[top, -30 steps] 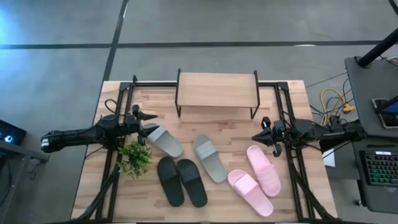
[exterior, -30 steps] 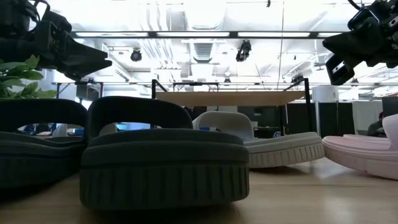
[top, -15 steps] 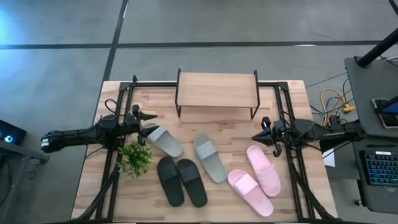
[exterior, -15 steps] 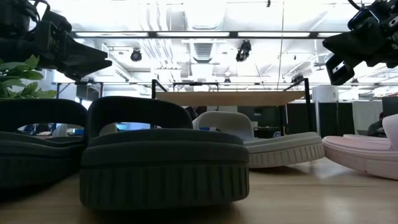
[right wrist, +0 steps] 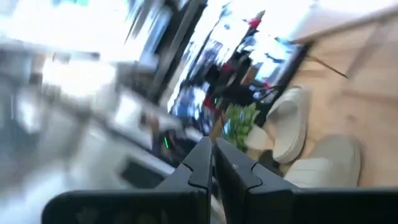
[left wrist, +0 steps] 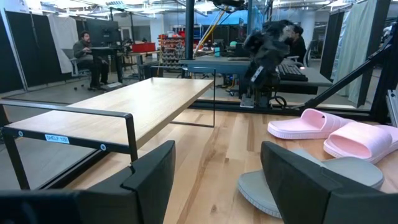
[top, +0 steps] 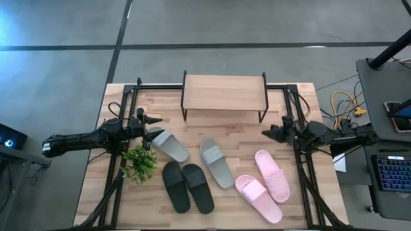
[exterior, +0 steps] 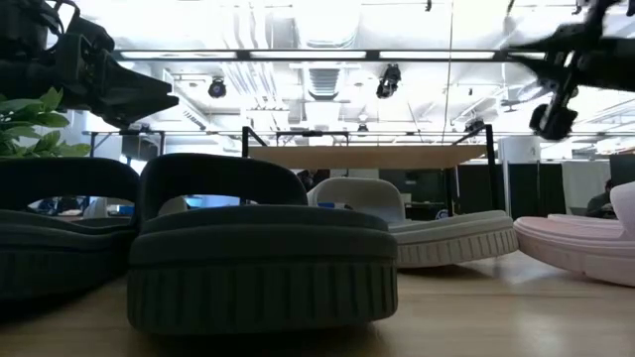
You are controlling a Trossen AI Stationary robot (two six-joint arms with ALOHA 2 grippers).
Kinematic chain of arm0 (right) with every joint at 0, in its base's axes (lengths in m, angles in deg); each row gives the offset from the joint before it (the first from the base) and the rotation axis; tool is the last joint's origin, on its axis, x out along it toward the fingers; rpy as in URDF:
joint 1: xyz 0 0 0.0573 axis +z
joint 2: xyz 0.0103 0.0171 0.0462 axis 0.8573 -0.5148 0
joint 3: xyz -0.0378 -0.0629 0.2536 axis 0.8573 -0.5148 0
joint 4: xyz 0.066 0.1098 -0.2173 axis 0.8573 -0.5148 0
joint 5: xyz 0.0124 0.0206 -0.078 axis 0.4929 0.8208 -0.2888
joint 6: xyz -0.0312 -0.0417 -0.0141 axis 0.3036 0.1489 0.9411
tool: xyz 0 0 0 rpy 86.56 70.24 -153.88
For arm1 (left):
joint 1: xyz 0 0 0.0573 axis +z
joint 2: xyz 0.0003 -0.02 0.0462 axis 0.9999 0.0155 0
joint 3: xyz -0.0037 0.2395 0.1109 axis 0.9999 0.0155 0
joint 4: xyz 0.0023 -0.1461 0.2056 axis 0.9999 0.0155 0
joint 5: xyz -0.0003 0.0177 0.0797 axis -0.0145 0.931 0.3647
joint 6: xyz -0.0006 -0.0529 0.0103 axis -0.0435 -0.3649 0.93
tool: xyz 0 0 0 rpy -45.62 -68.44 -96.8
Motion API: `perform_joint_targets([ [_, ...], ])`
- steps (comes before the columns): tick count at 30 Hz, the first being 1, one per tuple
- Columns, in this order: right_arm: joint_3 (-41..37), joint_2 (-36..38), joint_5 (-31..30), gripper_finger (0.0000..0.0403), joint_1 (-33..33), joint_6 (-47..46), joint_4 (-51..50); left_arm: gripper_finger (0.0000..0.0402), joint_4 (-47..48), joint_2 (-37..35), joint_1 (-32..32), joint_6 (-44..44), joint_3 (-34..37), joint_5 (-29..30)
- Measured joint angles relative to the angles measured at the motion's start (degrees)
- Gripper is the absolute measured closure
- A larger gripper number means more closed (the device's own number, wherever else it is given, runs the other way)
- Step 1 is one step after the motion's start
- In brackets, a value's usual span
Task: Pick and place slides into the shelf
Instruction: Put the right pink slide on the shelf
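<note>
Grey slide [top: 169, 145] seen just beside spread left gripper [top: 153, 132], in front of shelf [top: 224, 92] | right gripper [top: 268, 133] pressed together, pink slides [top: 264, 183] nearer the front edge.

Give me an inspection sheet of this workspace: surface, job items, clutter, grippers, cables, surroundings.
Surface: light wooden tabletop, bare between items.
Job's things: small wood-topped black-framed shelf at the far edge, nothing on its top; pale pink slides, black slides and grey slides all lie on the table.
Clutter: small green plant beside the black pair.
Grippers: left gripper open, at one grey slide; right gripper shut, holding nothing, above the pink pair.
Cables: yellow cable bundle off the table's right.
Surroundings: keyboard on a side desk; a seated person in the room.
</note>
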Motion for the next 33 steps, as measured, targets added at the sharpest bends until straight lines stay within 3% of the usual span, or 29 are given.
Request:
perform_joint_targets([
  [4,0.00,-0.39,-7.56,0.0390,0.02,-3.35,0.03,0.0178,0.03,-0.07,0.01,0.00,0.00,-0.01],
  [9,0.00,-0.31,-8.86,0.0390,0.03,6.80,0.43,0.0178,0.02,0.01,0.00,0.01,0.00,0.00],
  [13,0.00,-0.35,-12.07,0.0390,0.03,4.32,3.29,0.0178,-0.05,0.00,0.00,0.00,0.00,0.00],
  [26,0.00,-0.72,-13.08,0.0390,0.03,15.29,26.52,0.0178,-0.02,0.00,0.02,-0.01,0.00,0.00],
  [33,0.02,-0.83,-11.62,0.0390,0.03,21.84,27.52,0.0178,0.00,-0.02,0.02,-0.01,0.00,-0.02],
])
